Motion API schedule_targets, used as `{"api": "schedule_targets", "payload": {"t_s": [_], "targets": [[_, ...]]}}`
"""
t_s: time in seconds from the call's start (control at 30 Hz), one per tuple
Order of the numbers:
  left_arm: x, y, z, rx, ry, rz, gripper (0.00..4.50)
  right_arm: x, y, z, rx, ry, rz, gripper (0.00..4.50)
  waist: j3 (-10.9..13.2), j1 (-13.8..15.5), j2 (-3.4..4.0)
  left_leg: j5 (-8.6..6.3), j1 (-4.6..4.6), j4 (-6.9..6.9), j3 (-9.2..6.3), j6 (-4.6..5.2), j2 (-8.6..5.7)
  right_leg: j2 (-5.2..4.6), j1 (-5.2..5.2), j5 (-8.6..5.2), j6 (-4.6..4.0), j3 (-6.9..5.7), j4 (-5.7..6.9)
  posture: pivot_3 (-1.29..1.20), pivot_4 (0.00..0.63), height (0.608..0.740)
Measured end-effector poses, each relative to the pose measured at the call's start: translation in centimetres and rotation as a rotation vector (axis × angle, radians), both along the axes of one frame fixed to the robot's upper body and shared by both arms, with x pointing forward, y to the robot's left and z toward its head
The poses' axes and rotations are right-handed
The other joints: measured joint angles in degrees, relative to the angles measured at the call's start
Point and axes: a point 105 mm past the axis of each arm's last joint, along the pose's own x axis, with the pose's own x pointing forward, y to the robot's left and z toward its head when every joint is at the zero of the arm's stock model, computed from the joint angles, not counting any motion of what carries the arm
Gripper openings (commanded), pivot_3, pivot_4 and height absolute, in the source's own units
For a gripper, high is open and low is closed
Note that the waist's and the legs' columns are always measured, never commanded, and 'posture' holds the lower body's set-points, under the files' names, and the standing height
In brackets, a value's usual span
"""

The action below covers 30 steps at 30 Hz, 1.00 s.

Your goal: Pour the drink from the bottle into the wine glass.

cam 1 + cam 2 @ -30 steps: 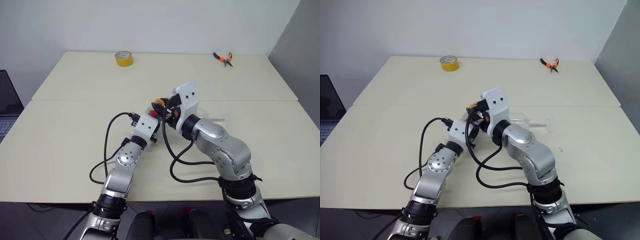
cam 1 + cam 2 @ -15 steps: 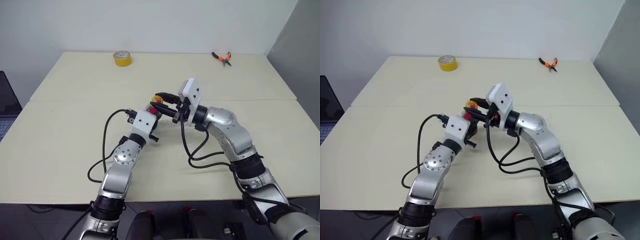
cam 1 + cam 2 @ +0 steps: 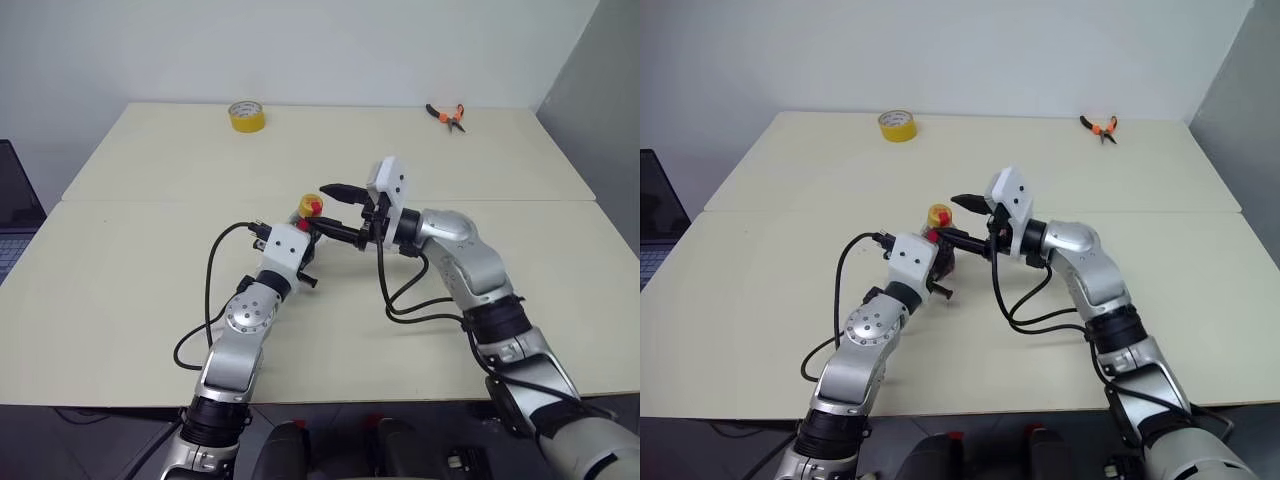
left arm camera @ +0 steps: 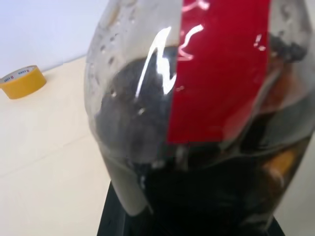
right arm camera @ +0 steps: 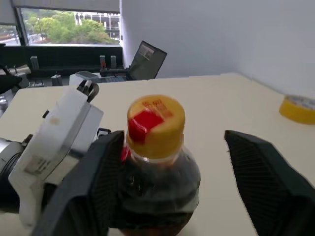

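The bottle [image 5: 156, 162] stands upright mid-table, its yellow cap [image 3: 308, 206] on and the red label [image 4: 216, 73] below it. Dark drink [image 4: 197, 191] fills its lower body. My left gripper [image 3: 303, 243] is shut on the bottle's body from the near side. From the right, my right gripper [image 3: 322, 209] points level at the bottle's top. It is open, with one black finger [image 5: 83, 191] on either side of the cap and apart from it. The wine glass is hidden behind my right arm.
A yellow tape roll [image 3: 246, 116] lies at the far left of the table and orange-handled pliers [image 3: 446, 116] at the far right. A laptop [image 3: 15, 215] sits off the table's left edge. A seam [image 3: 150, 201] runs across the tabletop.
My right gripper has opened wide around the cap, and its arm has swung out to the right and straightened. The left gripper has tightened on the bottle, which stays in place.
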Motion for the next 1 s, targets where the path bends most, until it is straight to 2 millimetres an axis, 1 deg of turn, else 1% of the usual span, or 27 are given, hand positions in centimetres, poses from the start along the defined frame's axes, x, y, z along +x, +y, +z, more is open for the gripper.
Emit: {"api": "schedule_targets", "payload": {"t_s": [0.13,0.27,0.33,0.5,0.83,0.93,1.0], "targets": [[-0.1,-0.1,0.4,-0.004,-0.015,-0.002,0.75,-1.6,0.1,0.7,0.043,0.042,-0.095,4.01,0.0,0.0,0.0,0.0,-0.02,0.0,-0.03,0.0,0.0,0.0,-0.02,0.0,0.0,-0.02,0.01,0.0,0.15,0.74],[-0.1,-0.3,0.4,-0.003,-0.016,-0.006,0.75,-3.0,1.1,2.3,0.112,0.042,-0.171,4.01,0.0,-0.1,0.01,0.0,-0.02,-0.02,-0.05,-0.01,0.0,0.02,-0.04,-0.01,0.01,-0.03,0.02,0.0,0.15,0.74],[-0.1,-0.3,0.3,-0.001,-0.016,-0.008,0.74,-3.2,1.5,2.9,0.13,0.032,-0.21,4.01,0.0,-0.1,0.01,0.0,-0.02,-0.01,-0.04,-0.01,-0.01,0.02,-0.03,-0.01,0.01,-0.03,0.01,0.0,0.15,0.74],[-0.1,-0.7,0.1,0.007,-0.012,-0.015,0.74,-2.5,1.9,2.8,0.147,0.056,-0.335,4.01,0.0,-0.1,0.0,0.0,-0.02,0.0,-0.03,-0.01,-0.03,0.02,-0.03,-0.01,0.01,-0.02,0.0,0.0,0.15,0.74],[0.1,-0.8,-0.1,0.016,-0.013,-0.013,0.74,-1.9,1.7,1.7,0.09,0.084,-0.43,4.01,0.0,-0.1,0.0,0.0,-0.02,-0.01,-0.02,-0.01,-0.03,0.02,-0.03,-0.01,0.01,-0.02,-0.01,0.0,0.15,0.74],[0.1,-0.7,-0.1,0.019,-0.014,-0.011,0.74,-1.8,1.6,1.6,0.081,0.092,-0.441,3.39,0.0,-0.1,0.0,0.0,-0.02,-0.01,-0.02,-0.01,-0.03,0.02,-0.03,-0.01,0.01,-0.02,-0.01,0.0,0.15,0.74],[0.1,-0.8,-0.1,0.02,-0.014,-0.01,0.74,-1.9,1.7,1.6,0.082,0.095,-0.432,2.76,0.0,-0.1,0.0,0.0,-0.02,-0.01,-0.03,-0.01,-0.03,0.02,-0.03,-0.01,0.01,-0.02,-0.01,0.0,0.15,0.74]]}}
